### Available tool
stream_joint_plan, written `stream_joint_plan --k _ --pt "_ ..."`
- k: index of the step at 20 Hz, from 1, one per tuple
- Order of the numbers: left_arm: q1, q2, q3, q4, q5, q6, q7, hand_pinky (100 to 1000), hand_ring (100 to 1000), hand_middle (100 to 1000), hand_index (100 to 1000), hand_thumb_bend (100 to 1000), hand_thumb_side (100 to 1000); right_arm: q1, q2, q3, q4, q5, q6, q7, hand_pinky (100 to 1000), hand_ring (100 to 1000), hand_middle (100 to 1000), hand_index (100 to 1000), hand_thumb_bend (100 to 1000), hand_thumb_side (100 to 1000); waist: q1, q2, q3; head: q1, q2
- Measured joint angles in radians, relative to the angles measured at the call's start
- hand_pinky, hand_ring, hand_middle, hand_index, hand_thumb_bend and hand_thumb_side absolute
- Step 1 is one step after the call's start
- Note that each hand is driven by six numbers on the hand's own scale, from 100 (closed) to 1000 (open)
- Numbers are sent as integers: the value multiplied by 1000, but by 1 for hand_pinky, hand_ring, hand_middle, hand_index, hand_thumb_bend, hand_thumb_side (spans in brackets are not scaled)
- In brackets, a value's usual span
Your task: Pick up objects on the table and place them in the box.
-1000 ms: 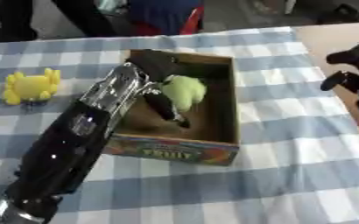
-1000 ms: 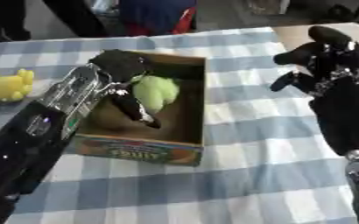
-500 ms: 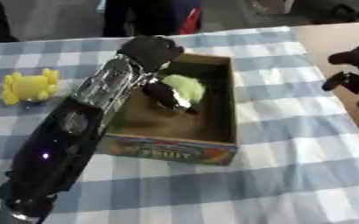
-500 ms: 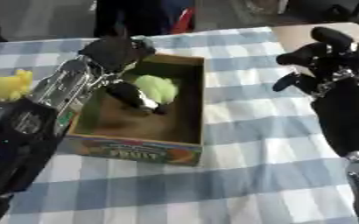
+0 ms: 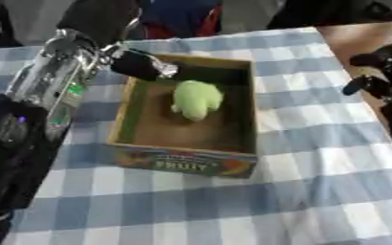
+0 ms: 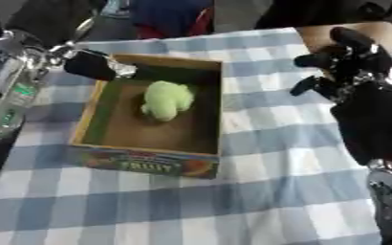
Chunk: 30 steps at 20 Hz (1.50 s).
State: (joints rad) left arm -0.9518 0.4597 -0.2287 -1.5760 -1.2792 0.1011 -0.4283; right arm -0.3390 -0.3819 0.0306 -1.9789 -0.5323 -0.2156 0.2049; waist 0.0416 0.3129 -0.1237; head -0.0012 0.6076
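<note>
**Green toy lying in the box, both hands empty**

Looking down on a bench (image 5: 316, 191) covered with a blue-and-white checked cloth. Sitting near the middle of it: an open cardboard box (image 5: 185, 161) with a printed fruit label along its near wall. Lying inside, on the brown floor toward the far half: a pale green soft toy (image 5: 196, 98), apart from the side walls and touched by neither hand.

Reaching in from the left side: the left arm, silver and black, with the left hand (image 5: 139, 65) hovering over the box's far left corner. Showing mostly as a dark blurred shape, so cannot tell how its fingers are set; holding nothing that can be made out.

Resting at the right edge, beyond the cloth and well apart from the box: the right hand (image 6: 350, 67), black, raised, fingers (image 6: 315, 60) loosely curled and spread, grasping nothing.

Standing along the far edge of the bench: dark-clothed figures, not touching anything on it.
</note>
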Motion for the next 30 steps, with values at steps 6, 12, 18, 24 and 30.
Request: stream_joint_plan --k 6,12,18,24,30 --pt "31 139 70 36 130 12 -100 490 917 901 1000 684 774 14 -8 -1 0 2 -3 -4 560 749 640 843 100 1000 -4 -6 18 -19 3" --pt "46 225 107 143 211 0 -131 518 924 917 1000 720 720 15 -10 -6 0 2 -5 -4 560 748 640 843 100 1000 -17 -6 29 -23 3" --pt "47 251 131 268 218 -27 -172 531 925 924 1000 745 664 19 -10 -6 0 6 -12 -1 559 749 638 843 100 1000 -24 9 27 -14 -7" --pt "49 253 145 370 246 -51 -199 531 917 916 1000 737 571 19 -10 -6 0 30 -17 0 559 751 636 843 100 1000 -26 31 19 -1 -21" --pt "49 252 152 430 275 -70 -219 534 915 915 1000 730 549 18 -10 -6 0 47 -17 1 559 753 634 844 100 1000 -26 46 12 1 -37"
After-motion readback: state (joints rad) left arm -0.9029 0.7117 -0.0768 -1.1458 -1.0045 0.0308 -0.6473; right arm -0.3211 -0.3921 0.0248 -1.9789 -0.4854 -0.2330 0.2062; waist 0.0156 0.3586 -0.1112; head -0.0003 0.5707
